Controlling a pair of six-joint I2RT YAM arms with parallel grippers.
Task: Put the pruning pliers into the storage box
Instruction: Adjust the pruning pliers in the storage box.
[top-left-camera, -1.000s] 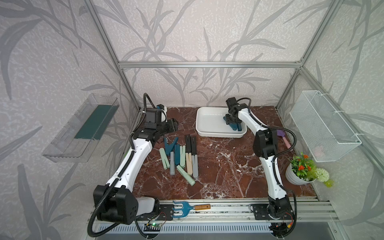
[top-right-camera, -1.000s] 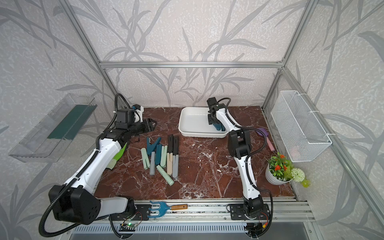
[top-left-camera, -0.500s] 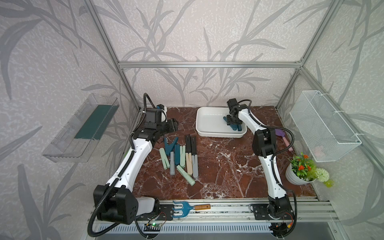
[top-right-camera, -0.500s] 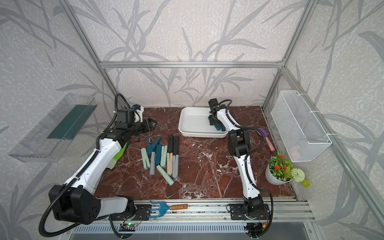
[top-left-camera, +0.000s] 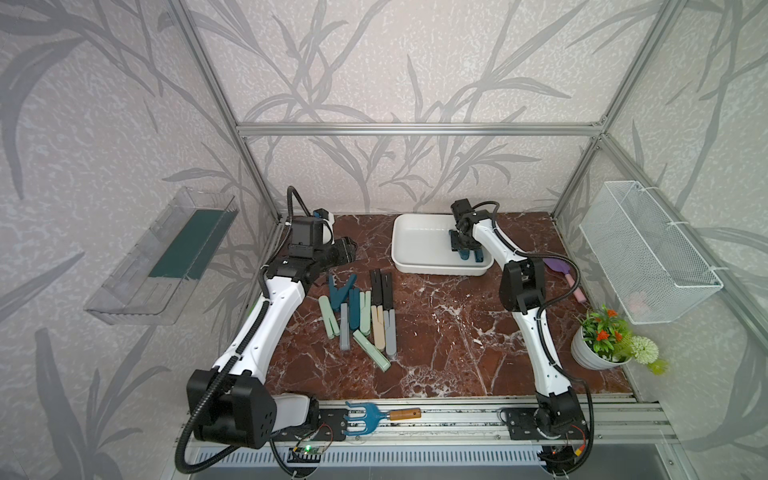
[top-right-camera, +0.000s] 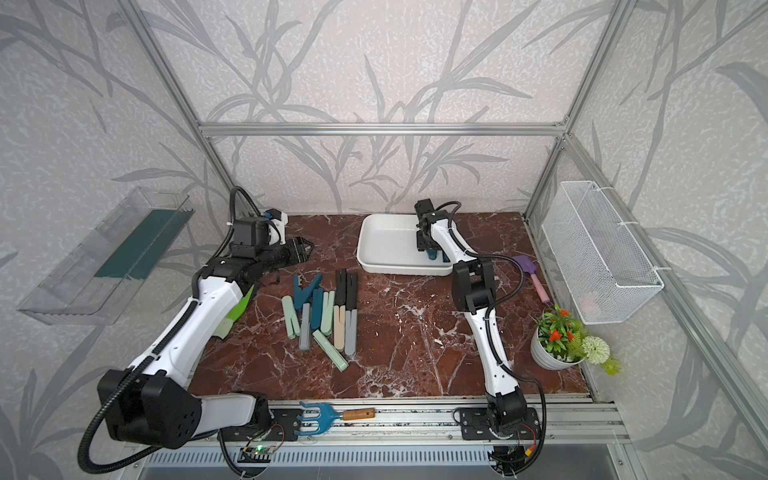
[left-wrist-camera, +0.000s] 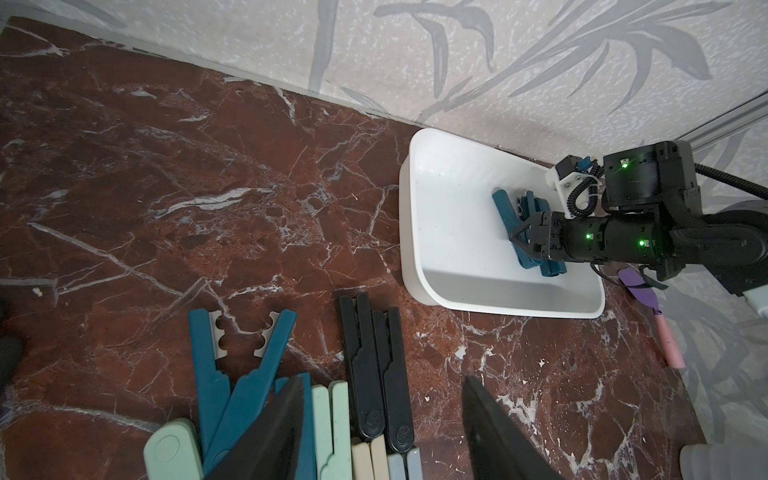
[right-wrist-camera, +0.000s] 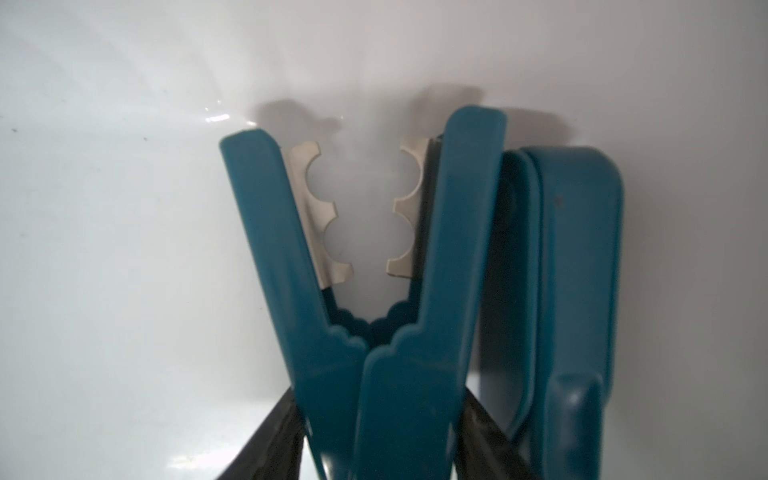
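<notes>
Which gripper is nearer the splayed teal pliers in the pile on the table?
Left. The left gripper hovers open just beyond the tips of the splayed teal pliers; the right gripper is farther, down inside the storage box, its fingers around another teal pair.

White storage box (top-left-camera: 419, 241) set at desk (top-left-camera: 449, 332) back. Two teal pliers (left-wrist-camera: 505, 212) laid inside, one spread open. Other pliers (top-left-camera: 376, 320) lined up on desk.

The left arm (top-left-camera: 266, 320) reached forward, elbow high, its claw (top-right-camera: 306, 249) slanted down, fingers apart and empty. The right arm (top-left-camera: 528, 316) stretched far back, wrist tipped down, its claw (right-wrist-camera: 378, 399) closing on pliers (right-wrist-camera: 457, 232).
</notes>
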